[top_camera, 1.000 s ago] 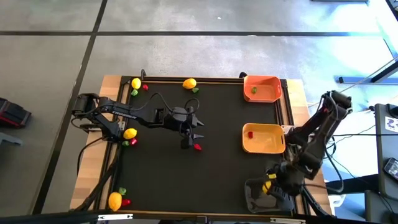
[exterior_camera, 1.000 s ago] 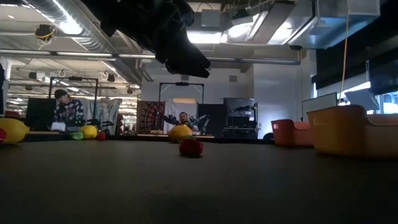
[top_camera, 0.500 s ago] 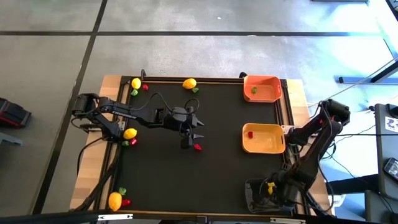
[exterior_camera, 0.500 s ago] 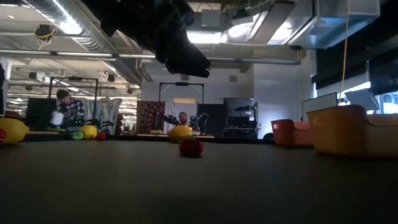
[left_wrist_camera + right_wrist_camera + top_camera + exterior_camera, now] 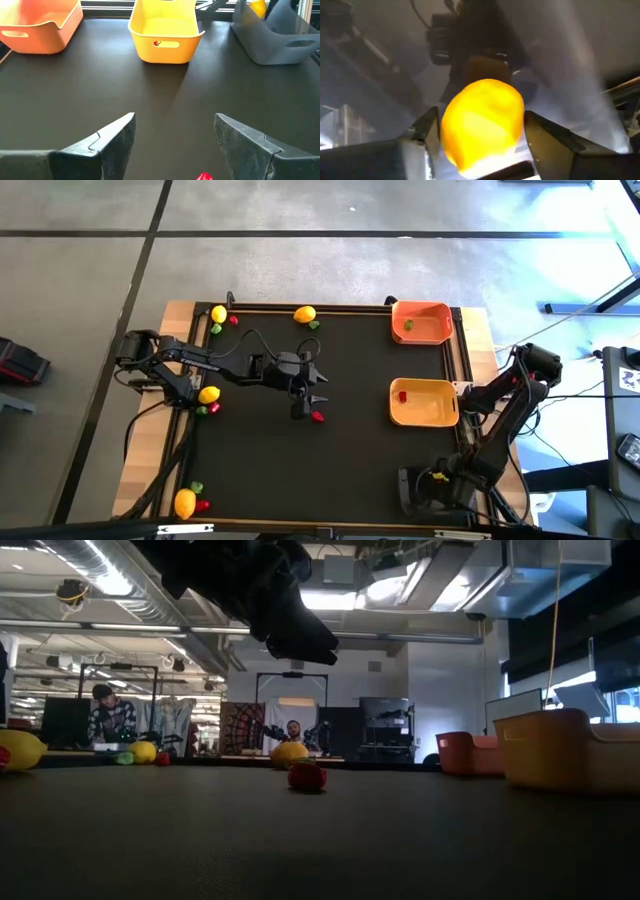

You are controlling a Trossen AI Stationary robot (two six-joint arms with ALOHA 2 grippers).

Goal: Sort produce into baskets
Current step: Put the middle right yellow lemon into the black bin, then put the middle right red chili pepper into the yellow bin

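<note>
From above, the black table (image 5: pixel 300 460) carries three baskets along its right side: the orange basket (image 5: pixel 421 321) at the far corner, the yellow basket (image 5: pixel 424 402) in the middle and the dark basket (image 5: pixel 425 492) at the near corner. A small red piece (image 5: pixel 403 396) lies in the yellow basket. The left gripper (image 5: pixel 312 388) hangs over the middle of the table, just beside a red piece (image 5: pixel 318 417). The right gripper (image 5: pixel 437 478) is low over the dark basket, and a bit of yellow shows there. More lemons lie on the left side: one (image 5: pixel 209 394) near the left arm, one (image 5: pixel 185 502) at the near corner, and two (image 5: pixel 305 313) along the far edge.

The low view shows the left arm (image 5: pixel 270 595) as a dark mass from above, with the red piece (image 5: pixel 307 775) on the table under it and a lemon (image 5: pixel 290 752) behind. The dark basket does not show here. People sit in the room behind.

In the left wrist view the fingers (image 5: pixel 117 140) are spread wide with nothing between them; the red piece (image 5: pixel 203 176) is cut off at the edge.

In the right wrist view a lemon (image 5: pixel 482 122) fills the gap between the two fingers (image 5: pixel 427 132). Whether they pinch it or have let go, I cannot tell; the surroundings are blurred.
</note>
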